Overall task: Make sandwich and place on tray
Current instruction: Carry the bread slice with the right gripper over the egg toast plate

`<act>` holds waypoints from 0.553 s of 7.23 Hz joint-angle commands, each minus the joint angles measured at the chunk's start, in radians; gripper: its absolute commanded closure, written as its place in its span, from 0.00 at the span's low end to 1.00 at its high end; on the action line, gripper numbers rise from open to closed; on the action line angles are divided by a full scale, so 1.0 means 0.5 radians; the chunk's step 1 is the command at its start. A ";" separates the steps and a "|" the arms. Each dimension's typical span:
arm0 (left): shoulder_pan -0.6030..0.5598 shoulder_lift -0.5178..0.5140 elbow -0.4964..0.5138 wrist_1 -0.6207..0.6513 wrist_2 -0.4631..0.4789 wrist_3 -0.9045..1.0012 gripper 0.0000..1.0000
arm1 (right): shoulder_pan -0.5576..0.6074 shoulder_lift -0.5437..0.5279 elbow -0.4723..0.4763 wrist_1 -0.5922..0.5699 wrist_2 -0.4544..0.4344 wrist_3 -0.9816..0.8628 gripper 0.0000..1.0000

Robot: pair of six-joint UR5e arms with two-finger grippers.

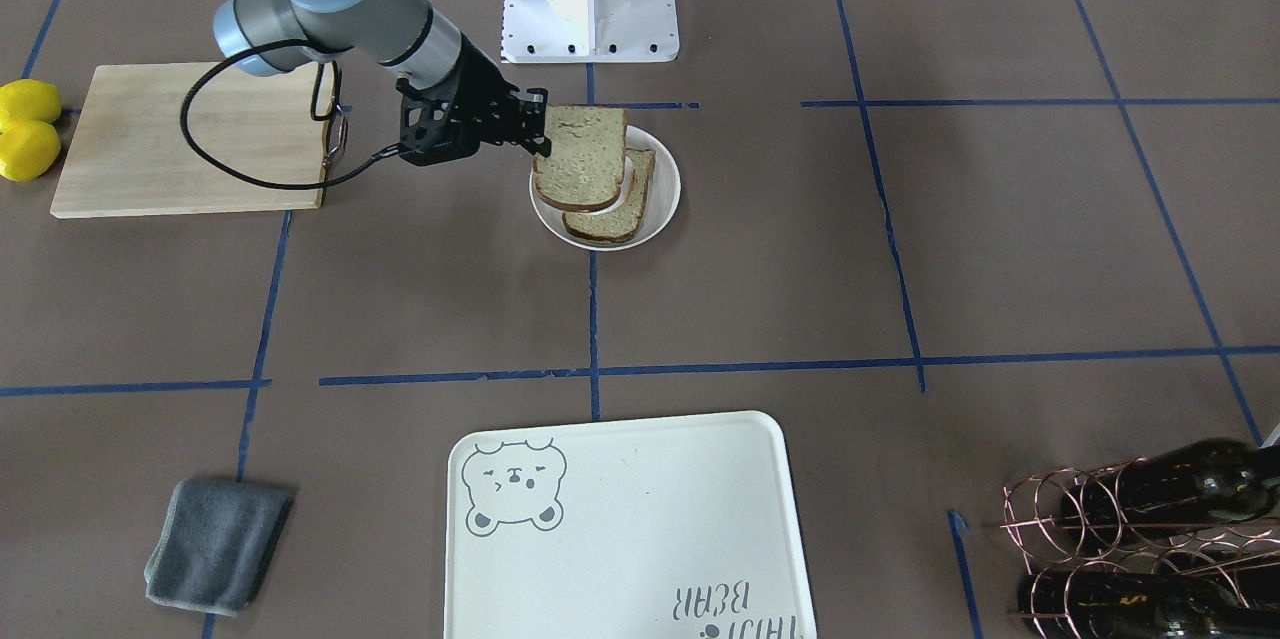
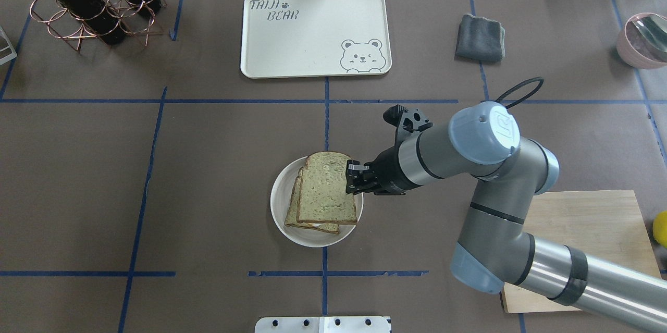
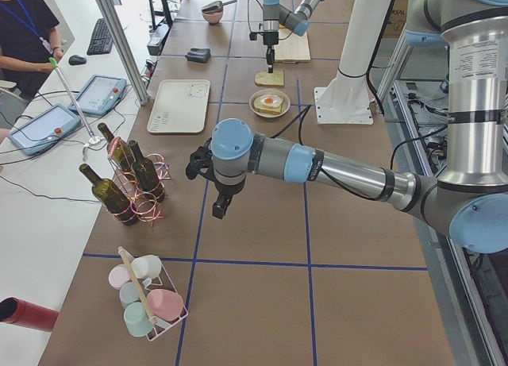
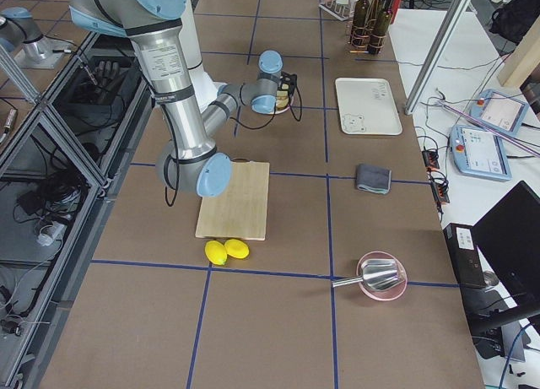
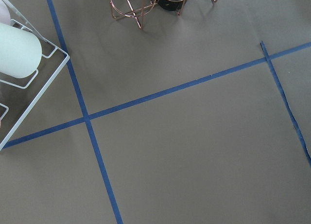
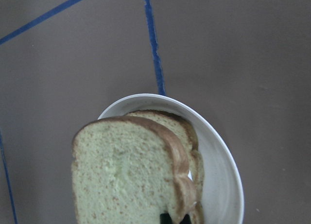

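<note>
Top bread slice (image 1: 580, 159): pinched by one edge in the right gripper (image 2: 355, 176) and hanging over the dish (image 1: 668, 181). The far side view shows a gap beneath it.
Lower bread slice (image 1: 612, 217): lies in the dish with the fried egg (image 3: 270, 102) on top of it.
Right gripper: fingers pressed onto the slice's crust, the arm reaching in low across the table (image 1: 800, 269).
Tray (image 1: 640, 519): sits well apart from the dish, on the operators' side of the table. None of the sandwich is on it.
Done so far: I'd say bread and egg are stacked, with the lid slice in hand above them.
Left to do: lower the slice onto the egg, then carry the whole sandwich to the tray.
Left gripper (image 3: 221, 206): hangs over bare table near the bottle rack. It shows only from the side, so I cannot tell whether it is spread or closed.
Hard to see: from above, the held slice covers nearly all the egg, and the yolk shows only small in the side view. The wrist camera cuts off the gripper's tips. The tray's near end runs out of the front view.
</note>
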 commanded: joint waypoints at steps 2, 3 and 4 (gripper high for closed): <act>-0.003 0.000 -0.003 0.000 0.000 -0.002 0.00 | -0.080 0.072 -0.100 -0.021 -0.096 0.209 1.00; 0.000 0.000 -0.003 0.000 0.000 -0.002 0.00 | -0.107 0.069 -0.109 -0.018 -0.114 0.209 1.00; 0.000 0.000 -0.003 0.000 0.000 -0.002 0.00 | -0.111 0.072 -0.109 -0.018 -0.118 0.233 1.00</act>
